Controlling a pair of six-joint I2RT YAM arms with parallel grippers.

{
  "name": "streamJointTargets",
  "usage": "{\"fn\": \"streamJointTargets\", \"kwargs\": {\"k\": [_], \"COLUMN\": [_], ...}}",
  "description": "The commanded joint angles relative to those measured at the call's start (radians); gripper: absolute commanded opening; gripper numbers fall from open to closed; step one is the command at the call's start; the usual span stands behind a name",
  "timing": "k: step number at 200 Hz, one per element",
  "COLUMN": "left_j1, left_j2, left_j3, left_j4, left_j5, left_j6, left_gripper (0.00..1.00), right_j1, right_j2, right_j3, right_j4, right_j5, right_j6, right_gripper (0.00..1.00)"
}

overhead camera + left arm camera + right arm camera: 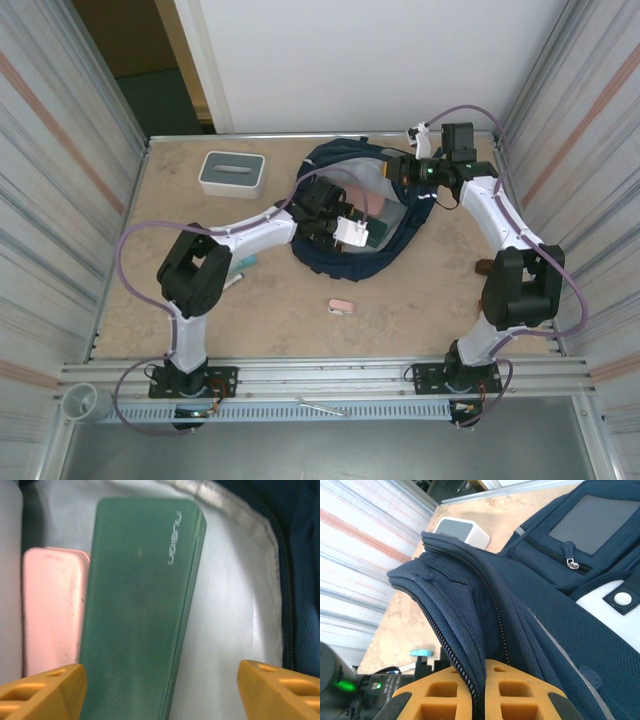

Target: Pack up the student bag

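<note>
Right gripper (482,692) clenched on the zipper rim of the student bag (545,610), fabric pinched between the yellow fingers. Bag sits on the table (420,300), middle toward the far edge, mouth open. Inside, on the white lining (235,605): green case (135,615), with pink case (52,610) just beside it. Left gripper (160,695) released, jaws wide on either side of the green case (gap clear on one side). Grey-white box (231,172) well apart at far left. Small pink item (341,307) on the table nearer the arms.

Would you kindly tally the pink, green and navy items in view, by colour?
Navy: 1, the student bag
Green: 1, the green case
Pink: 2, the pink case and the loose pink block
Total: 4
</note>
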Motion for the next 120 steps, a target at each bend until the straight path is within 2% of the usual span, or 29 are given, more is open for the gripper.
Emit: {"fn": "streamJointTargets", "kwargs": {"k": [1, 32, 44, 63, 88, 120], "left_j1": [0.014, 0.023, 0.025, 0.026, 0.023, 0.023], "left_j2": [0.05, 0.11, 0.117, 0.128, 0.191, 0.196], "left_j3": [0.046, 0.108, 0.115, 0.139, 0.142, 0.108], "left_j4": [-0.002, 0.086, 0.149, 0.22, 0.323, 0.462], "left_j5": [-0.055, -0.099, -0.106, -0.138, -0.211, -0.302], "left_j6": [0.019, 0.015, -0.005, -0.046, -0.07, -0.119], "left_gripper": [0.71, 0.5, 0.47, 0.47, 0.53, 0.6], "right_j1": [-0.002, 0.008, 0.01, 0.019, 0.029, 0.03], "right_j2": [-0.002, -0.012, -0.015, -0.013, -0.014, -0.035], "right_j3": [-0.009, -0.02, -0.023, -0.027, -0.03, -0.055], "right_j4": [0.032, 0.032, 0.031, 0.027, 0.009, -0.002], "right_j5": [-0.035, -0.032, -0.03, -0.031, -0.041, -0.043], "right_j6": [0.033, 0.033, 0.031, 0.029, 0.013, -0.001], "right_gripper": [0.0, 0.0, 0.0, 0.0, 0.0, 0.0]}}
